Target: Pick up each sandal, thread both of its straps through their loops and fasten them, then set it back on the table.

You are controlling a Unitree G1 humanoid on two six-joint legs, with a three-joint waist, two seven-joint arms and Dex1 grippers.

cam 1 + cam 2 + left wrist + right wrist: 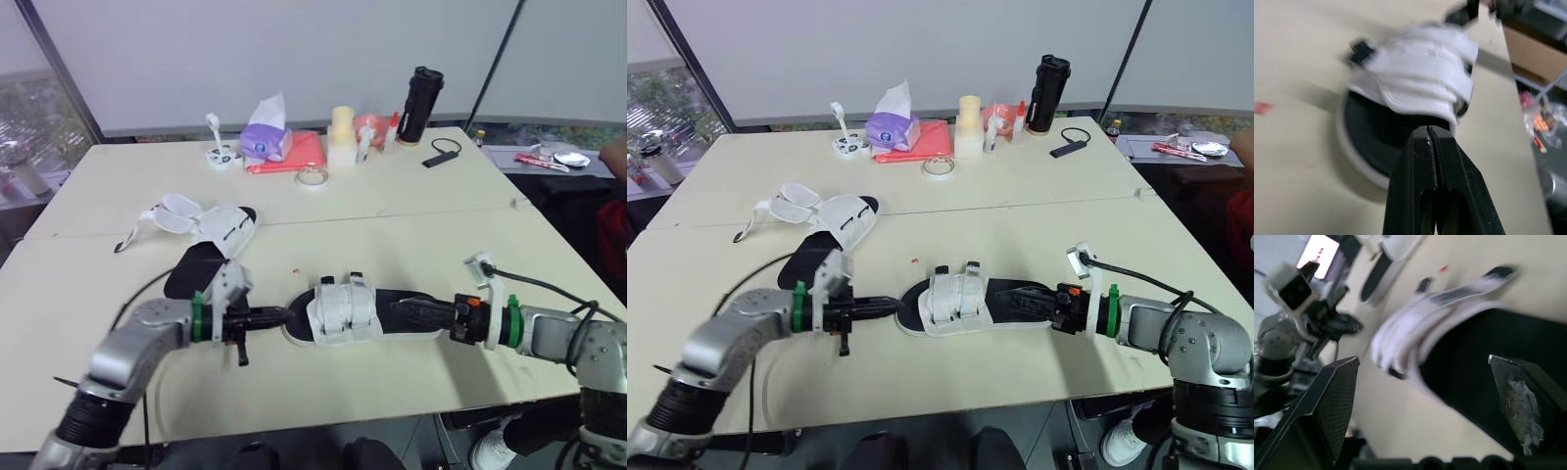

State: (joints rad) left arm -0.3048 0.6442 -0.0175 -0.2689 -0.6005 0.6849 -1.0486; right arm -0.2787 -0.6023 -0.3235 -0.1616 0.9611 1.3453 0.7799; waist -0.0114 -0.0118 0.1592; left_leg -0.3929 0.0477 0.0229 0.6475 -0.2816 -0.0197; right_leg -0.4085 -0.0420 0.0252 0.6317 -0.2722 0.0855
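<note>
The left gripper (282, 315) is seen nearest, at about 7 o'clock on the table (411, 220). Its two black fingers are pressed tight together, and nothing is held between them. The tips are set right at the round end of a sandal (343, 328). Whether the sandal is touched cannot be told.

This sandal is laid flat at 6 o'clock, near the front edge. Its sole is black, and two white straps (341, 305) are wrapped across its middle. At the sandal's other end, toward 4 o'clock, the right gripper (400, 311) is found. Its fingers are spread wide, and the black sole is seen between them.

A bit farther back, at about 9 o'clock, the second sandal (194, 269) is laid, well apart from the first. Its loose straps (176, 211) are flopped open to the side.

Far back at 12 o'clock, a tape roll (313, 176), a purple tissue box (266, 142), a red cloth (299, 152), a cream bottle (342, 137) and a tall black flask (419, 105) are lined up.
</note>
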